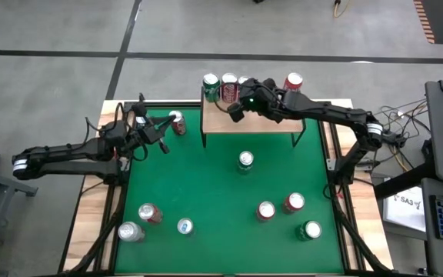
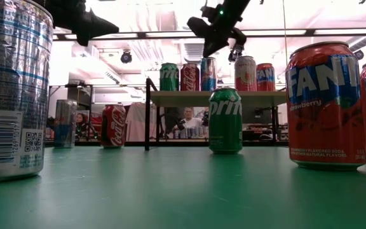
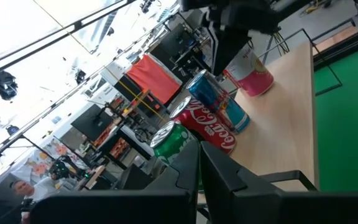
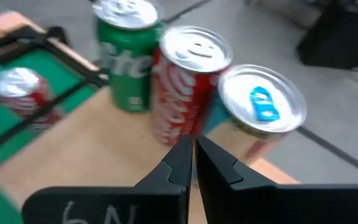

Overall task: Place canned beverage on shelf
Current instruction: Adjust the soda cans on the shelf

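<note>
From above we see the shelf (image 1: pixel 256 123) at the far middle of the green table (image 1: pixel 206 192), its light board running longer across the table than front to back. Five cans stand upright along its far edge: a green can (image 1: pixel 211 85), a red cola can (image 1: pixel 228 86), a blue-tabbed can (image 4: pixel 263 102) partly hidden under the arm in that view, and a pink can (image 1: pixel 293 81) and a red Fanta can set apart toward the right. The right gripper (image 1: pixel 235 110) hangs over the board just in front of them, fingers pressed together and empty; its wrist camera shows the three neighbouring cans close up, tops facing up.

The low view shows us the board's thin black legs (image 2: pixel 147 114) and a green Sprite can (image 2: pixel 225 121) standing on the felt in front of the shelf.

The left gripper (image 1: pixel 162 144) hovers off the shelf's left end, jaws shut on nothing, near a red can (image 1: pixel 178 123) on the felt. More cans dot the near half of the table.
</note>
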Robot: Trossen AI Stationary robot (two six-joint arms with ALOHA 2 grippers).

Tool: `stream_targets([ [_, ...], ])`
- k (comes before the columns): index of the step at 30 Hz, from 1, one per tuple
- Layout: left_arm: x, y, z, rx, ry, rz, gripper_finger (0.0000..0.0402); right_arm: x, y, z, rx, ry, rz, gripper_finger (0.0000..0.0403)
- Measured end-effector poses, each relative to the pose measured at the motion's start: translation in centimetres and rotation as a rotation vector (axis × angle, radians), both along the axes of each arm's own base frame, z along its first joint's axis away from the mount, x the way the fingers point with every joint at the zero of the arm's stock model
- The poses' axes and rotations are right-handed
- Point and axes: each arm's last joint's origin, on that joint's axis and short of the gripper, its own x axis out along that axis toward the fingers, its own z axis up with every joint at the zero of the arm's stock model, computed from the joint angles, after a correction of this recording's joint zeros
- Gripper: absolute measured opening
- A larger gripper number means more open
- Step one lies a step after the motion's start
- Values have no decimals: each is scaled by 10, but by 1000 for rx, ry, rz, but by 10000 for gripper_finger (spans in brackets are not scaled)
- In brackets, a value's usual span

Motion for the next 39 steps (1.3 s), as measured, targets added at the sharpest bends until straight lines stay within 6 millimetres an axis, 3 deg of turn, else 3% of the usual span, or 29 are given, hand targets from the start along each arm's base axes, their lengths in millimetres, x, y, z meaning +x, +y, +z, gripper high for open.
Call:
stream_targets([
  [18, 0, 1, 0, 2, -6, 5, 0, -7, -23, -6, -19, 43, -99, 12],
  [30, 0, 1, 0, 3, -5, 5, 0, -4, -22, -9, 36, 16, -45, 12],
  [39, 1, 1, 0, 3, -2, 5, 0, -2, -36, -18, 31, 47, -67, 12],
])
